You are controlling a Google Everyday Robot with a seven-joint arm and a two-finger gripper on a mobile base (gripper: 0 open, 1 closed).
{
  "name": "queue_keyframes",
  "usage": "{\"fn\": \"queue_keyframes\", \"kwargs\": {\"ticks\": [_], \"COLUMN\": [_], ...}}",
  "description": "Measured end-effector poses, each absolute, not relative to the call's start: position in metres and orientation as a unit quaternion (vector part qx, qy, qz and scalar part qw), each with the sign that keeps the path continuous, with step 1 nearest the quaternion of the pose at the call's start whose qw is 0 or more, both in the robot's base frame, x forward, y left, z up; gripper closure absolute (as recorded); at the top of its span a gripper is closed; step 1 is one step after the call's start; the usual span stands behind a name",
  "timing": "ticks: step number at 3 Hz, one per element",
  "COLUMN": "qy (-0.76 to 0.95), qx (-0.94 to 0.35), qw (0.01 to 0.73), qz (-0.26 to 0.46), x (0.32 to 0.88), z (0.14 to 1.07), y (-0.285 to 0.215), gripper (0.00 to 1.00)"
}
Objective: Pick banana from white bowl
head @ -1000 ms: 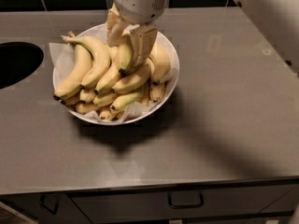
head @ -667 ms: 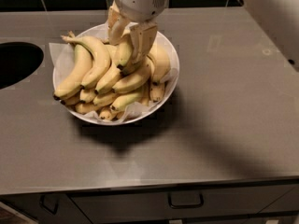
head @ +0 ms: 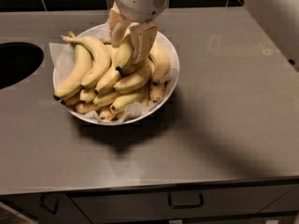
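Right now we are holding the gripper point(head: 129, 48) over the far side of the white bowl point(head: 176, 76), its jaws clenching the banana point(head: 123, 57). The banana is sitting tilted atop the pile with its dark tip pointing down toward the other bananas point(head: 93, 64). To do this lift well, we are judging a slow, straight rise to be best, since neighbouring fruit is touching it and could be dragged out or rolled over the rim onto the worktop point(head: 224, 120); the paper liner point(head: 57, 55) may be catching too. We are seeing no brand, label or readable writing anywhere.
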State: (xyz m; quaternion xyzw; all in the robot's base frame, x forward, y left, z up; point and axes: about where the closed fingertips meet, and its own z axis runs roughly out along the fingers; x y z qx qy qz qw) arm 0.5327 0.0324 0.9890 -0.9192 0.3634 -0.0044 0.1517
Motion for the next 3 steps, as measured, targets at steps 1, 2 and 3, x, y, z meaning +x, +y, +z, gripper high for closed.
{"fn": "queue_keyframes", "kwargs": {"ticks": [1,2,3], "qy": [0.364,0.363,0.365], "qx": [-0.915,-0.913,-0.91], "qw": [0.172,0.183,0.19], "qz": [-0.018,-0.038,-0.054], "x": [0.535,0.532,0.527], "z": [0.996,1.008,1.016], "y": [0.039,0.043,0.043], "gripper": [1.0,1.0,1.0]}}
